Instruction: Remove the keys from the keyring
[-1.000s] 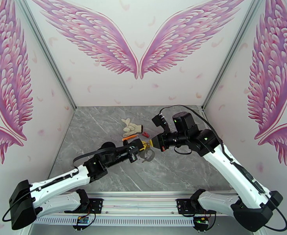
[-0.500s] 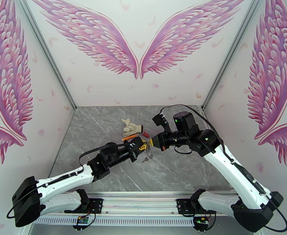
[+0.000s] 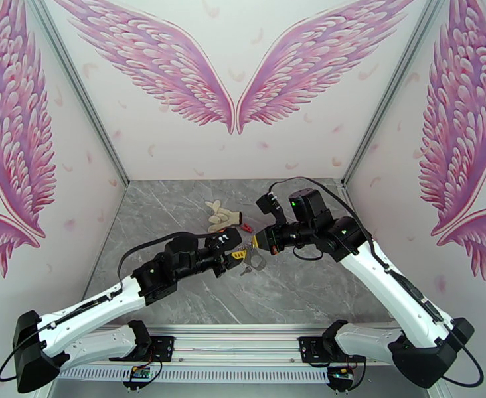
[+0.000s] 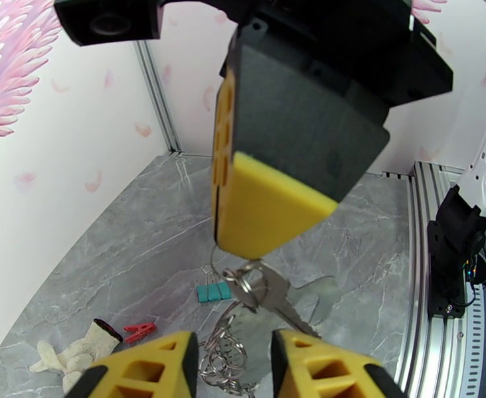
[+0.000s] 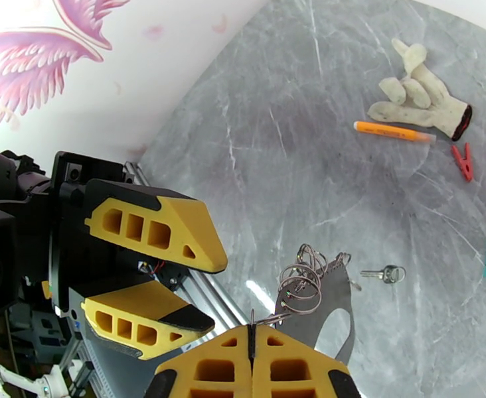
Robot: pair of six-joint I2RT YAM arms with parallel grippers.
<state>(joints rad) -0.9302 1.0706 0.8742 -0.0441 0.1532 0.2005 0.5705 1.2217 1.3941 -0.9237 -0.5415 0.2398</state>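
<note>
My left gripper (image 4: 233,349) has opened, jaws now parted, while my right gripper (image 5: 251,339) pinches the light, slippery small grey-silver metal keys (image 4: 276,300), which I judge best retaken by one stiff flat blade.

Left arm (image 3: 90,312) and right arm (image 3: 392,290): white shells, black joints, black cables (image 3: 137,251). Green lamps (image 3: 295,201) on right arm. Left pincer (image 5: 216,292), right pincer (image 5: 250,333): yellow fingers (image 5: 150,230), cut-out windows, black backs.

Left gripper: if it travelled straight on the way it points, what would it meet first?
Most likely the keys dangling from the shut right gripper, just ahead of the left gripper, though depth is unclear.
</note>
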